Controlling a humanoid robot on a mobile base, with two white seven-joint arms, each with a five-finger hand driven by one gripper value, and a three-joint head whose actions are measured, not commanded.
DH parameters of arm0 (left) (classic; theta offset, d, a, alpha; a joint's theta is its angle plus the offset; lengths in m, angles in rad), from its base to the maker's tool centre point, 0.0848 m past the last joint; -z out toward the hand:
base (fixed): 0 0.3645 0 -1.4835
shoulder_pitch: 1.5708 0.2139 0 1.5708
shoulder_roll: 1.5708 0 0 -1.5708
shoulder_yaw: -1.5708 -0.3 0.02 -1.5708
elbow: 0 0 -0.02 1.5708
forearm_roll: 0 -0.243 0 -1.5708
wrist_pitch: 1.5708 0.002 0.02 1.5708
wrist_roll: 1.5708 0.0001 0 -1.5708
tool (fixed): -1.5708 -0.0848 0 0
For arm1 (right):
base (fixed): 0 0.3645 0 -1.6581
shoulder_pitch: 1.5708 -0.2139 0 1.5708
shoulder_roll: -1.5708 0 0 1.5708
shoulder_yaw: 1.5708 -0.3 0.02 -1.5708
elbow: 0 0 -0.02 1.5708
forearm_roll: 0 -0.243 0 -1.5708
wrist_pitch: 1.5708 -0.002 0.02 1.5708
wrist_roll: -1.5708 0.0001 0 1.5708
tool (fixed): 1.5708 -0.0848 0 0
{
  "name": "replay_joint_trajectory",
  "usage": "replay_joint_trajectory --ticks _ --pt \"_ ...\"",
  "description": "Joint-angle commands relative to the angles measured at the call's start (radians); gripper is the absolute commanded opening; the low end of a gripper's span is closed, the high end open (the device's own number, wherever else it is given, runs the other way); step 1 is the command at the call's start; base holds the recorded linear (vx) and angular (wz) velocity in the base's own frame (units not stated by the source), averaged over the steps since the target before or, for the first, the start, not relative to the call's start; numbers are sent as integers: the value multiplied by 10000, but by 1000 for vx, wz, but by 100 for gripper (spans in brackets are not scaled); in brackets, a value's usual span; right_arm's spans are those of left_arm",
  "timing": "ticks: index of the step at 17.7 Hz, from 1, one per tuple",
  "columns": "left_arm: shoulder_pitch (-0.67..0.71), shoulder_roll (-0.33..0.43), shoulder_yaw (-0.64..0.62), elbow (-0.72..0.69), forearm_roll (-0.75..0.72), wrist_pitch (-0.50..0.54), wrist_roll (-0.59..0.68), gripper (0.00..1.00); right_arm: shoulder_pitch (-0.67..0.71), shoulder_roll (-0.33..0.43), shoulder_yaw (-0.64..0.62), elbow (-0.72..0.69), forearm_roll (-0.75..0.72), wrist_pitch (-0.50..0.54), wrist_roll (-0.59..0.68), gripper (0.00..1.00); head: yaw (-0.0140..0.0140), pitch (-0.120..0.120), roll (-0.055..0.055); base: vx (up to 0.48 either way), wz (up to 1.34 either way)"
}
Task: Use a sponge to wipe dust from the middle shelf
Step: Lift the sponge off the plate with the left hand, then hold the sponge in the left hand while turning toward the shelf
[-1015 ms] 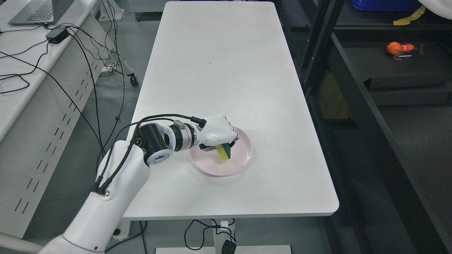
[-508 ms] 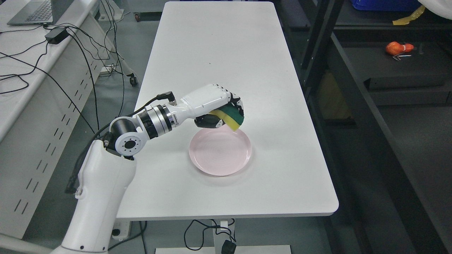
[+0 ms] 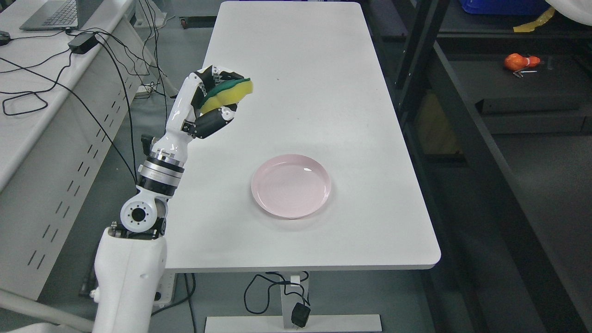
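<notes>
My left hand is raised high above the left edge of the white table, forearm nearly upright. Its fingers are shut on a yellow and green sponge, which is held tilted, green side to the upper left. The pink plate lies bare on the table, below and to the right of the hand. A dark metal shelf rack stands along the right side of the table. My right arm is out of view.
A desk with a laptop, a power brick and loose cables stands to the left. An orange object lies on a dark shelf at the upper right. A blue bin sits at the top right.
My left hand lifted the sponge off the plate, then swung up and to the left, now holding it high over the table's left edge. The camera shifted slightly.
</notes>
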Motion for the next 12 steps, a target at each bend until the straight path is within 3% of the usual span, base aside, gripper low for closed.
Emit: replay_joint_trajectory --ticks 1,5,12 --pt "1377 -99 1164 -1311 2272 603 634 0 2 -175 12 -174 0 6 -4 100 0 0 0 -122 0" --pt "1578 -99 1779 -1451 2350 634 726 0 2 -175 -4 -174 0 6 -4 100 0 0 0 -194 -1" --pt "1946 -99 1381 -1696 2396 512 696 0 2 -175 -4 -174 0 6 -4 100 0 0 0 -233 -14"
